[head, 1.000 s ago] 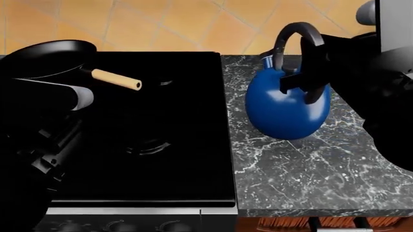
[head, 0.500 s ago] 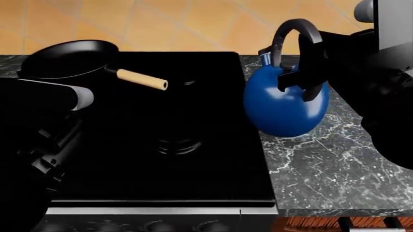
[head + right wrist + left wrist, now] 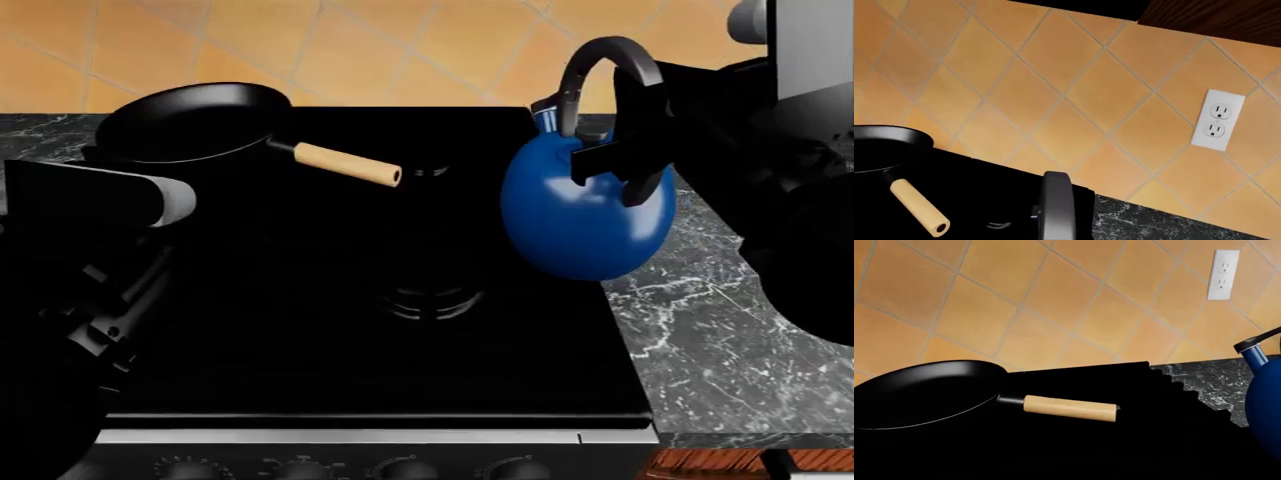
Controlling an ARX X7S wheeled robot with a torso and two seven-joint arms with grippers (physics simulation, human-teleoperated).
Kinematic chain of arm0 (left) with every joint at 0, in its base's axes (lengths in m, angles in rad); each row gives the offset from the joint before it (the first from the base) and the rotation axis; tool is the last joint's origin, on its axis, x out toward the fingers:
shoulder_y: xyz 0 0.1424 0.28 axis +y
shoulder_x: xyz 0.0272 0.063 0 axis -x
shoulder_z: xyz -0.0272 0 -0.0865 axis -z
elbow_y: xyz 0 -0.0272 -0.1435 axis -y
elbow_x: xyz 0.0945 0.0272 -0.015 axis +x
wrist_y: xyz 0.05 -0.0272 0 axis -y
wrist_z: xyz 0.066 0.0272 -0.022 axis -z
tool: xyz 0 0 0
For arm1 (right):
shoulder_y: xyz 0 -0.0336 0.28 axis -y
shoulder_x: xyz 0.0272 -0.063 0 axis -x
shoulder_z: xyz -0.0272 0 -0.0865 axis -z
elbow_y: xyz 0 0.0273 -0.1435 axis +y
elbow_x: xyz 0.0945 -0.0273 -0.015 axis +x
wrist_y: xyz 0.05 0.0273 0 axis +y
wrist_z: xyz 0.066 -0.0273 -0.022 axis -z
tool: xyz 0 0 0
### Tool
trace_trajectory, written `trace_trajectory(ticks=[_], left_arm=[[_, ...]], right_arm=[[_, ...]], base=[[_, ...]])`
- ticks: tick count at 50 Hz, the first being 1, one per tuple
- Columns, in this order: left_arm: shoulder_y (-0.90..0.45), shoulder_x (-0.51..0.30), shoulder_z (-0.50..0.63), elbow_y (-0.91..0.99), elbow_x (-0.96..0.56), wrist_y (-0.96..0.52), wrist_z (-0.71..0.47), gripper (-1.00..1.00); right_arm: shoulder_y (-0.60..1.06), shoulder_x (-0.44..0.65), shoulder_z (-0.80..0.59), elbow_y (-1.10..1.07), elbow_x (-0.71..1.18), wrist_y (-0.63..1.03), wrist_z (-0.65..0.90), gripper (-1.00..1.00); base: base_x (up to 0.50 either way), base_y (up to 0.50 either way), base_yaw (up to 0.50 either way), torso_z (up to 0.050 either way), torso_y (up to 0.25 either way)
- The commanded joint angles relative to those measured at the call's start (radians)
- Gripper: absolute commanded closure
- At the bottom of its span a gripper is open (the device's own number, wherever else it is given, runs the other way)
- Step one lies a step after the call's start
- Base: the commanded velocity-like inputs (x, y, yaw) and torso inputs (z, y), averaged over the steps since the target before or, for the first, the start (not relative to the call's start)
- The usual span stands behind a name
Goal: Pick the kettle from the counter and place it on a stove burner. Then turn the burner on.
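Kettle (image 3: 583, 215): shifted from counter (image 3: 721, 310) over stove's right edge, handle pinched by right gripper (image 3: 621, 150). Left gripper: state unclear. Risk: swinging, landing off burner (image 3: 427, 300).

Head view looks down; both wrist views face the tiled wall, sharing the frying pan (image 3: 927, 392).

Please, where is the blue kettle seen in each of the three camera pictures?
Head view: the kettle hangs right of centre, its arched handle inside the right pincer.
Left wrist view: only its blue side shows, at the right edge.
Right wrist view: only its grey handle shows, bottom centre.
Shared landmark: the frying pan's wooden handle, visible in all three.
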Motion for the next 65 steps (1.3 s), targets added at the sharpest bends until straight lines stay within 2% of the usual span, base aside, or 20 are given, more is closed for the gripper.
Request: trace_trajectory(ticks=[1, 36, 57, 65], left_arm=[[0.002, -0.001, 0.007, -0.002, 0.004, 0.009, 0.001, -1.00], [-0.009, -0.011, 0.022, -0.007, -0.008, 0.014, -0.011, -1.00], [0.009, -0.012, 0.036, -0.012, 0.016, 0.038, 0.005, -1.00], [0.011, -0.016, 0.037, -0.014, 0.017, 0.042, 0.004, -1.00]], right_arm=[[0.011, 0.001, 0.016, -0.005, -0.045, -0.010, -0.002, 1.00], [0.016, -0.011, -0.002, 0.006, -0.074, -0.043, -0.022, 1.00], [0.028, -0.084, -0.163, -0.020, -0.333, -0.183, -0.116, 1.00], [0.008, -0.103, -0.173, 0.024, -0.355, -0.212, -0.123, 1.00]], base=[[0.00, 0.23, 0.00, 0.000, 0.000], [0.00, 0.16, 0.00, 0.000, 0.001], [0.00, 0.00, 0.00, 0.000, 0.001], [0.00, 0.00, 0.00, 0.000, 0.001]])
